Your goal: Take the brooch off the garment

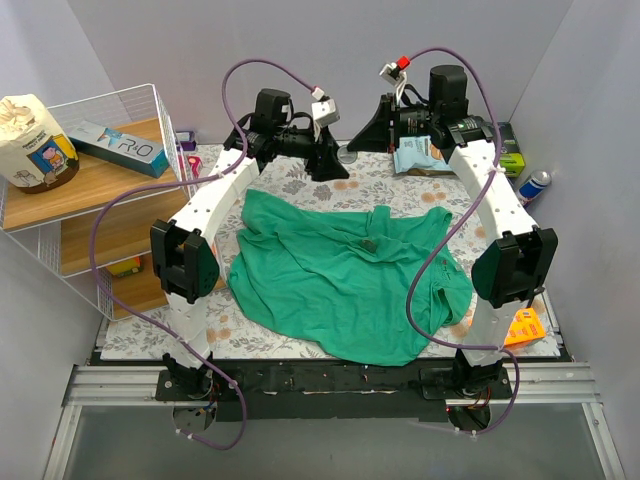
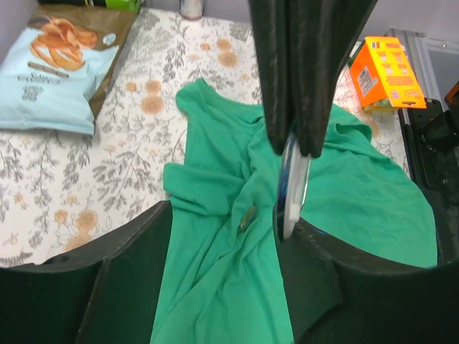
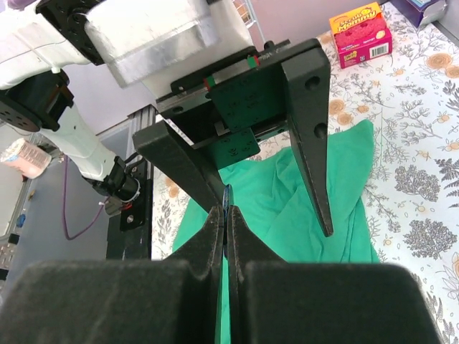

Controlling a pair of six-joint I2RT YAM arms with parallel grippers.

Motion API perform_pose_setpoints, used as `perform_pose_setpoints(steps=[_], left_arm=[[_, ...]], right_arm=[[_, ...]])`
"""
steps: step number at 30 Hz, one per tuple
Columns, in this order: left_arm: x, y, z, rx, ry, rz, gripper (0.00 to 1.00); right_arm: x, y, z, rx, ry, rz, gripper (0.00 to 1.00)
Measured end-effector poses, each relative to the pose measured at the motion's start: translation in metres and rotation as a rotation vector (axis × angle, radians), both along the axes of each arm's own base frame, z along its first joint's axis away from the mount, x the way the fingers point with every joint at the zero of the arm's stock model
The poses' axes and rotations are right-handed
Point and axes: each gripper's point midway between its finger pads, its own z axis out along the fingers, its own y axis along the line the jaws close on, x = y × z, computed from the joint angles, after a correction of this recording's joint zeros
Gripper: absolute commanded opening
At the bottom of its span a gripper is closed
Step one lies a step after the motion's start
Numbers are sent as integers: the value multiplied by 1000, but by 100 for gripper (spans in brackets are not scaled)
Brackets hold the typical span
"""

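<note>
The right tool (image 3: pixel 224 222) is clenched, its two dark fingers (image 2: pixel 276 86) pressed flat together; a thin pale bluish sliver (image 2: pixel 294 190) shows at the tips and just below them, and it is the brooch, held edge-on; the left tool (image 2: pixel 222 213) is released, its fingers spread wide, and the right tool's closed tips point into the gap between them; both tools hang in the air over the far side of the desk (image 1: pixel 290 180), touching no cloth

The brooch (image 2: pixel 247 217) is a round, pale disc held in the right tool's tips, off the garment (image 1: pixel 330 280); the garment is an emerald-green shirt, rumpled, lying flat across the floral mat of the desk, well below both tools

The left wrist view alone shows the brooch closely, edge-on in the right tool's tips, with a pale blue crisp bag (image 2: pixel 61 68) and an orange box (image 2: pixel 387 72) on the desk beside the cloth; the top view shows the brooch (image 1: pixel 370 243) as a round disc between the two tools; the right wrist view shows green cloth between the left tool's spread fingers, and the brooch only as a thin sliver at the right tool's tips
</note>
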Motion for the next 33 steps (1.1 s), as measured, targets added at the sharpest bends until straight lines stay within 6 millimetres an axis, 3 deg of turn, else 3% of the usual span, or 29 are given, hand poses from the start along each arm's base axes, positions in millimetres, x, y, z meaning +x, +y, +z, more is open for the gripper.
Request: perform_pose_setpoints(steps=[9,14,19,26,33], left_arm=[[-9,25,-54,101,99,82,63],[-15,41,-109,197,197,140,63],[-23,53,-154,275,293,195,62],[3,57,-192,333,321,320,61],[33,64,-236,395,298,434,62]], right_arm=[[9,-12,-17,-55,-1,-57,1],[13,-25,-33,-125,-25,-121,1],[6,-43,-47,-178,-17,-168,1],[4,-82,-77,-280,5,-283,1],[18,-130,-110,-441,10,-450,1]])
